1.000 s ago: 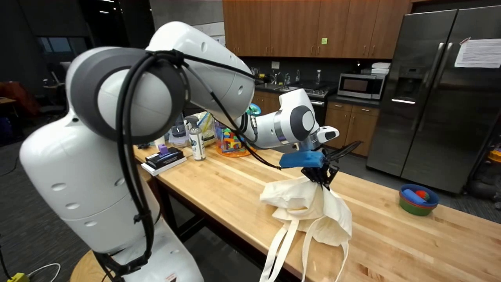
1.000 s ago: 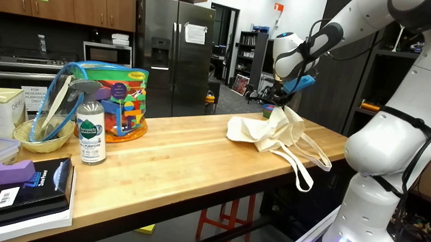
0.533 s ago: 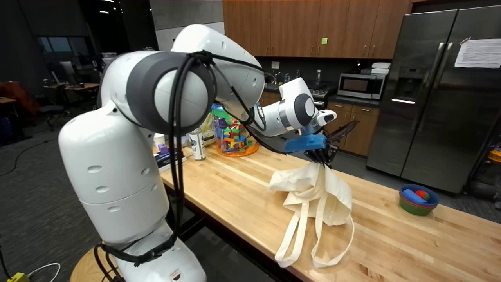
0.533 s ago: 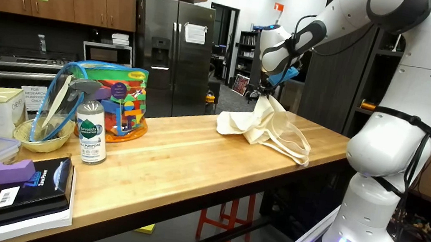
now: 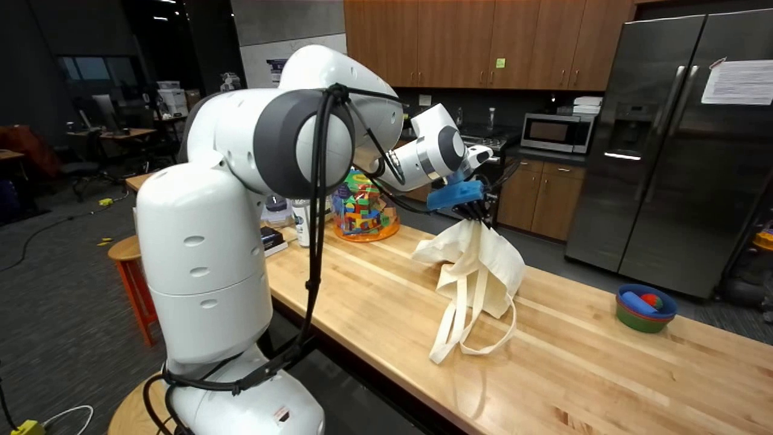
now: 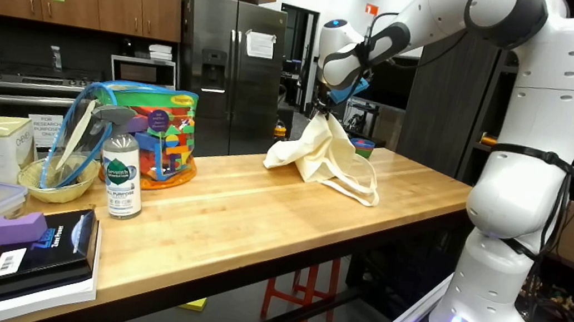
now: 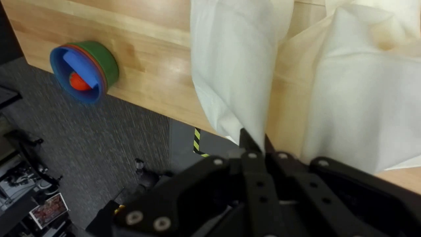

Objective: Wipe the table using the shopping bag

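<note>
The cream-white shopping bag [image 5: 486, 260] hangs wrinkled from my gripper [image 5: 480, 221], its lower part and loop handles on the wooden table [image 5: 574, 362]. In an exterior view the bag [image 6: 325, 149] drapes below the gripper [image 6: 323, 112], one side spread toward the far edge of the table [image 6: 186, 237]. In the wrist view the gripper [image 7: 256, 144] is shut on a pinched fold of the bag [image 7: 233, 59], and more cloth fills the right side over the table [image 7: 154, 62]. The bag's underside is hidden.
Stacked bowls [image 5: 641, 323] with a red ball and blue piece stand near the far edge; they also show in the wrist view [image 7: 107, 62]. A spray bottle [image 6: 122, 177], a bag of toy blocks [image 6: 173, 134], and a black box [image 6: 52, 251] with a purple block stand at one end.
The gripper and bag have moved left in both exterior views, toward the table's far side. The handles, which hung over the near edge, now lie on the tabletop.
</note>
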{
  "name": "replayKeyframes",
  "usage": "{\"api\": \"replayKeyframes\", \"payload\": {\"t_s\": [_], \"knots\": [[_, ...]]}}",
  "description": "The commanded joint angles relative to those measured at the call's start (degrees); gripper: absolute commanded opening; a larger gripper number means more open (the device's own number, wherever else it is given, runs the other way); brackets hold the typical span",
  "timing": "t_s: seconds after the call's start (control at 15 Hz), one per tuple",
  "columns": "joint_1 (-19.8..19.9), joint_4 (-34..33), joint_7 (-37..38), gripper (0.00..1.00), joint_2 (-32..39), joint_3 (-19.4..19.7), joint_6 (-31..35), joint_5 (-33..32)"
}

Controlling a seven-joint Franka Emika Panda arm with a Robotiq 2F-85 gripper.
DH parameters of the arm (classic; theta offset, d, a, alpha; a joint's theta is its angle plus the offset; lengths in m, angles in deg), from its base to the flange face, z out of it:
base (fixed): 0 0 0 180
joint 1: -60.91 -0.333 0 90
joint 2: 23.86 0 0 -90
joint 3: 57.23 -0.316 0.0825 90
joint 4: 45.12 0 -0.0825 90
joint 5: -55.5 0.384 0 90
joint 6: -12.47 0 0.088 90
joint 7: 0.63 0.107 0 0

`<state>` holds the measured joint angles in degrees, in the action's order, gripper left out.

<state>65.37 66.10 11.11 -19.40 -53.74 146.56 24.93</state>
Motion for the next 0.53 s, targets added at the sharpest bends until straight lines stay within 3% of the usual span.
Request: {"api": "replayKeyframes", "payload": {"t_s": [0.0, 0.47], "knots": [[-2.78, -2.20, 0.83, 0.00, 0.61, -0.79, -0.26, -1.90], [-7.57, 1.62, 2.28, 0.00, -2.64, -4.00, 0.47, -5.56]]}}
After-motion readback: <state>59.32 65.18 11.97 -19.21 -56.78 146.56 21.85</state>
